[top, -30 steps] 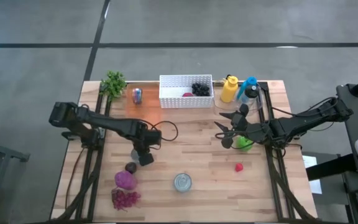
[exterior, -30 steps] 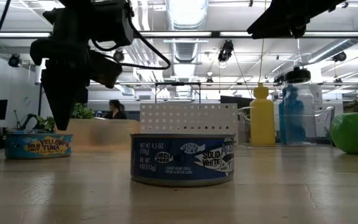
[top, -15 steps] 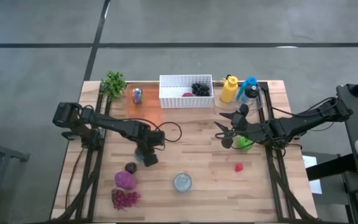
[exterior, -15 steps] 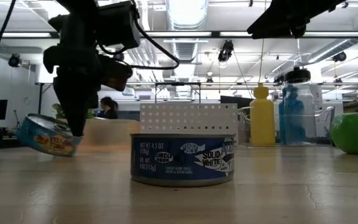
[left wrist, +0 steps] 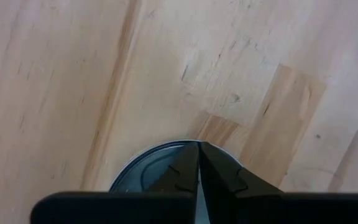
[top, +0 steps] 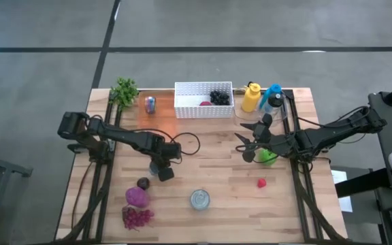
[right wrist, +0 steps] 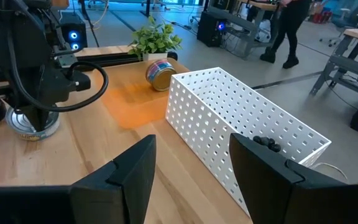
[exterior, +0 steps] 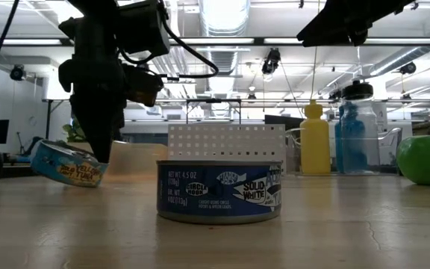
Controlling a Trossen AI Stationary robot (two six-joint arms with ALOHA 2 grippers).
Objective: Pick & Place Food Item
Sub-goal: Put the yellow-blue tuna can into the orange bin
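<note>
— Blue and metal, that tuna can (exterior: 69, 164) by the left tool (top: 160, 170): has it shifted?

— Yes. A second ago it sat flat on the wooden counter (top: 209, 156); now it is tipped up on one edge, a little nearer the middle. The left tool's fingers are pinched together on the can's rim, with the round lid showing under them in the wrist view.

— And the other arm?

— Unchanged. The right tool (top: 245, 147) hangs partly open and empty beside the green fruit (top: 268, 157).

— Anything else?

— A second round tin (top: 200, 199) stands upright, label facing the low camera. The white perforated basket (top: 203, 99) has straight walls and holds dark berries (top: 218, 97).
</note>
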